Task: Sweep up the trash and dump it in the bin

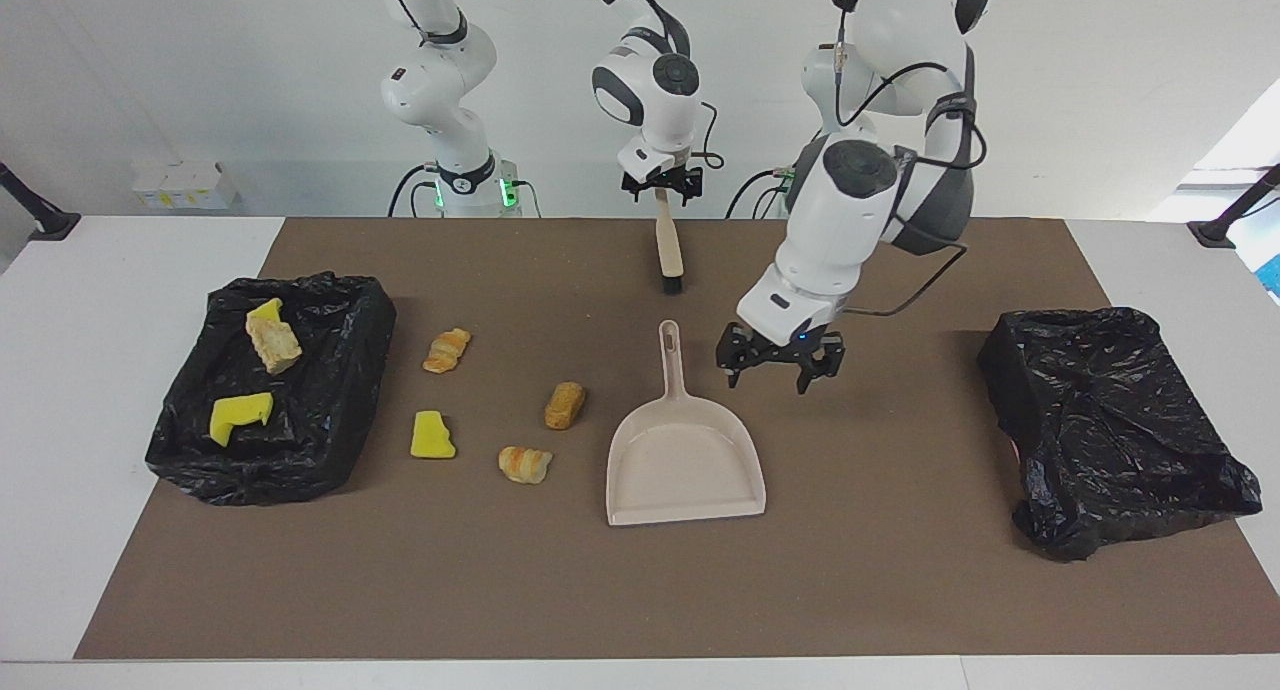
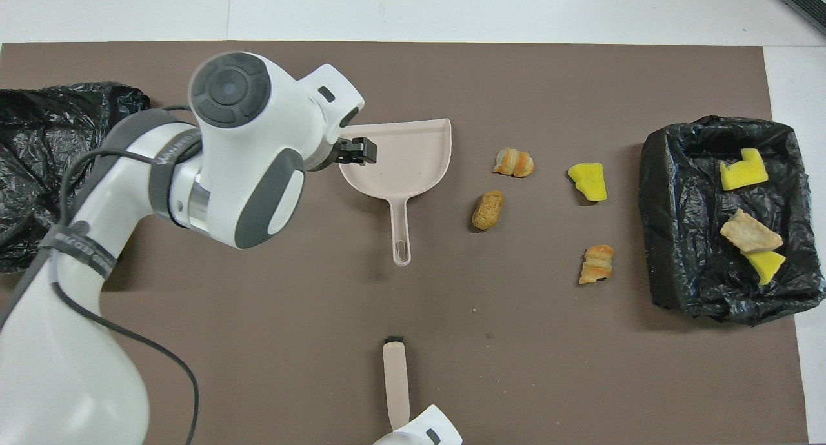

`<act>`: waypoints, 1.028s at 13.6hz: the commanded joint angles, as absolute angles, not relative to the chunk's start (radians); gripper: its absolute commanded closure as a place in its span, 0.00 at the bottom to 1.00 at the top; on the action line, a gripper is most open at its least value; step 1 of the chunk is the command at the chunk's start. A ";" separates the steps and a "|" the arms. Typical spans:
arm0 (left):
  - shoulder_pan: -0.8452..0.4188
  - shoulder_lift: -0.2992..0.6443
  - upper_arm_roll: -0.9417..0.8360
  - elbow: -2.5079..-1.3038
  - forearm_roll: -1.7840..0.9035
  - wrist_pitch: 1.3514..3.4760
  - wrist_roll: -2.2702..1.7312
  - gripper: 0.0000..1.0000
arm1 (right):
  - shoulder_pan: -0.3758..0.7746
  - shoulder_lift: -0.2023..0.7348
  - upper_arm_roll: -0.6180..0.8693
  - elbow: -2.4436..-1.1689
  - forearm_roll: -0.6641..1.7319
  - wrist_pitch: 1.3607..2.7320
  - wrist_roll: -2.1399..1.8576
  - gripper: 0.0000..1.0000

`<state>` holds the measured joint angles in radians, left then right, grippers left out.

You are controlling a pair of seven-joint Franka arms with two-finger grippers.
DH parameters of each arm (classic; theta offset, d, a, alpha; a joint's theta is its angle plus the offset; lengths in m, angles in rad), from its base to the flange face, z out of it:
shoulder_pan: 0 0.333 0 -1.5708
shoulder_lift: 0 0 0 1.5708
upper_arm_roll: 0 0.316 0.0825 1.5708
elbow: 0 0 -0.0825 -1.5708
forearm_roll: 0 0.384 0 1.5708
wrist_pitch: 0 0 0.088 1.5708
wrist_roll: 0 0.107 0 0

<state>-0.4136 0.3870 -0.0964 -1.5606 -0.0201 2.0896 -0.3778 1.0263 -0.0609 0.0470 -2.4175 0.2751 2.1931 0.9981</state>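
Table point(image 1: 900, 590) mat | left gripper point(image 1: 779, 361) fingers wide, beside dustpan point(image 1: 685, 460) handle for pickup | right gripper point(image 1: 662, 183) fingers wide above brush point(image 1: 668, 255) | trash point(image 1: 564, 406) unswept

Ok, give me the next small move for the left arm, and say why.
Probably shift the left gripper sideways over the dustpan handle and lower it. Its jaws are open and empty, hanging just beside that handle toward the left arm's end. Four scraps, such as the yellow sponge chunk, lie loose on the mat beside the pan.

White arms point(image 1: 850, 210), grey joints, black cables
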 commanded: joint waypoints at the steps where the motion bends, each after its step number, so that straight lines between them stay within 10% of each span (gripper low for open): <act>1: -0.440 0.359 -0.083 -1.632 -0.005 2.131 -0.399 0.00 | 1.025 -0.075 0.048 -2.428 0.328 2.197 1.008 0.03; 14: -0.555 0.403 -0.081 -1.724 -0.015 2.272 -0.618 0.09 | 1.009 -0.078 0.046 -2.413 0.423 2.120 0.779 0.10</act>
